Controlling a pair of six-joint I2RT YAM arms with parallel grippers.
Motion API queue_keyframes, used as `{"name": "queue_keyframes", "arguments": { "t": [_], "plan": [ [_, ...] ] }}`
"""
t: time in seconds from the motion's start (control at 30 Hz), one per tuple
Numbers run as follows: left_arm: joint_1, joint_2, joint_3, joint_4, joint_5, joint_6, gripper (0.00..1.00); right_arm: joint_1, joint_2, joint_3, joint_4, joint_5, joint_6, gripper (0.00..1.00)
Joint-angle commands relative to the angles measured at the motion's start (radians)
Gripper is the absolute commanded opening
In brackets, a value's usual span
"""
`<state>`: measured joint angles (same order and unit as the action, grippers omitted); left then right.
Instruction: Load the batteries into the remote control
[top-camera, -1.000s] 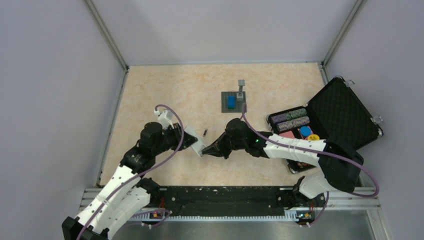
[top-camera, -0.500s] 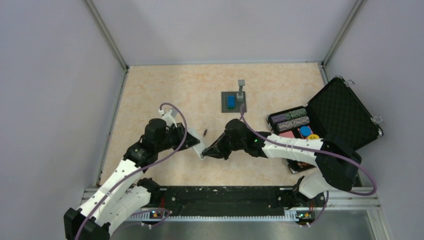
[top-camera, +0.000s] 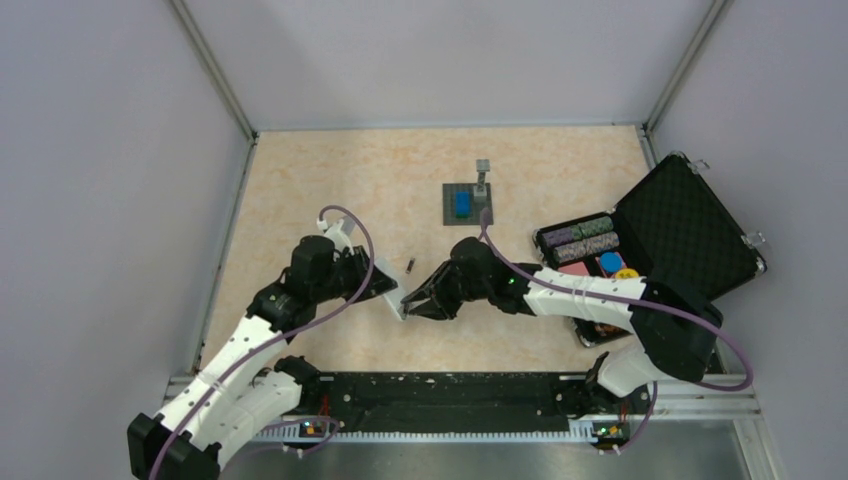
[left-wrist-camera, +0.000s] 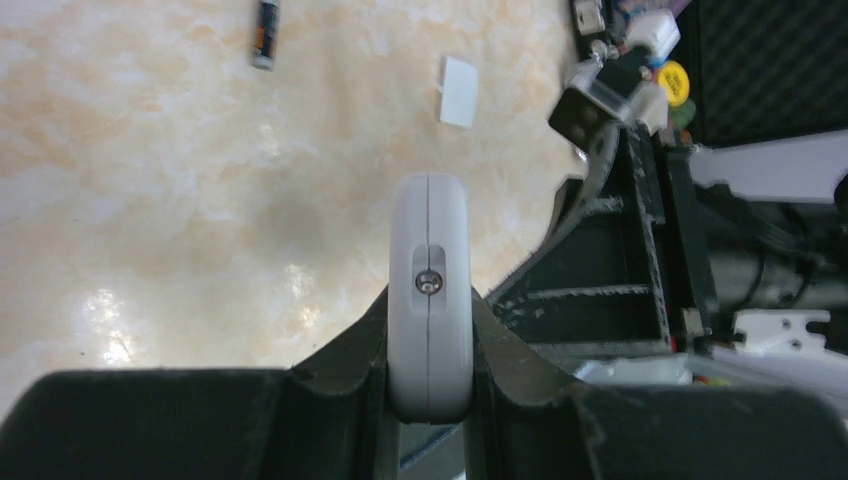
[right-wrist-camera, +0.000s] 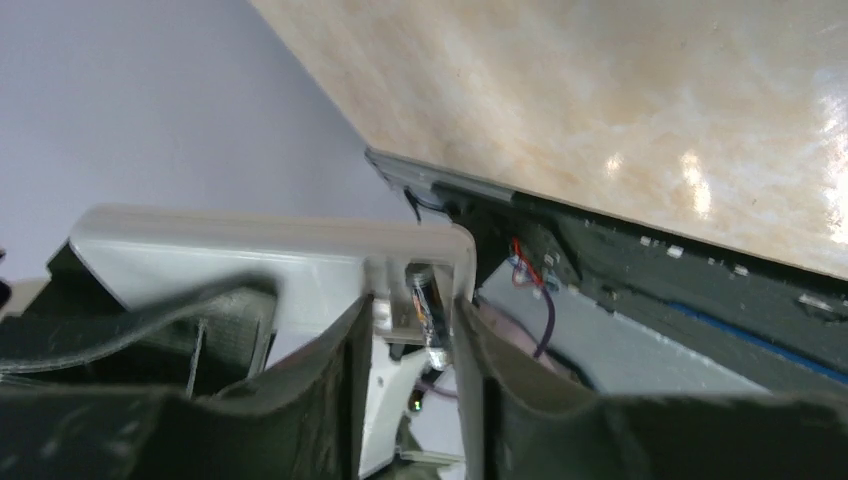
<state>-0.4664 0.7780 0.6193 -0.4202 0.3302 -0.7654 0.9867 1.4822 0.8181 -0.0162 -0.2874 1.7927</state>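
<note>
Beige marbled tabletop (top-camera: 300, 180) is your work floor. The open black foam-lined case (top-camera: 690, 225) of poker chips sits far right and the grey square plate with a blue block (top-camera: 465, 203) at the back, both well apart from the work. Your left gripper (left-wrist-camera: 428, 300) is clamped on the white plastic remote control (left-wrist-camera: 428, 230), edge-up, likely to present its compartment end to the other arm. Your right gripper (top-camera: 410, 305) stands narrowly parted at that end, flanking a dark slim battery (right-wrist-camera: 424, 300) in the bay; seated or not, can't tell. A small white flat cover (left-wrist-camera: 459, 78) and the second loose battery (left-wrist-camera: 266, 32) lie on the table beyond; only your own fingers crowd the bay.
</note>
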Motion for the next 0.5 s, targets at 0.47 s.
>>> {"name": "queue_keyframes", "arguments": {
  "t": [0.47],
  "plan": [
    [-0.003, 0.033, 0.048, 0.034, -0.069, -0.028, 0.0, 0.013, -0.07, -0.002, -0.05, 0.055, -0.008, 0.43]
  ]
}}
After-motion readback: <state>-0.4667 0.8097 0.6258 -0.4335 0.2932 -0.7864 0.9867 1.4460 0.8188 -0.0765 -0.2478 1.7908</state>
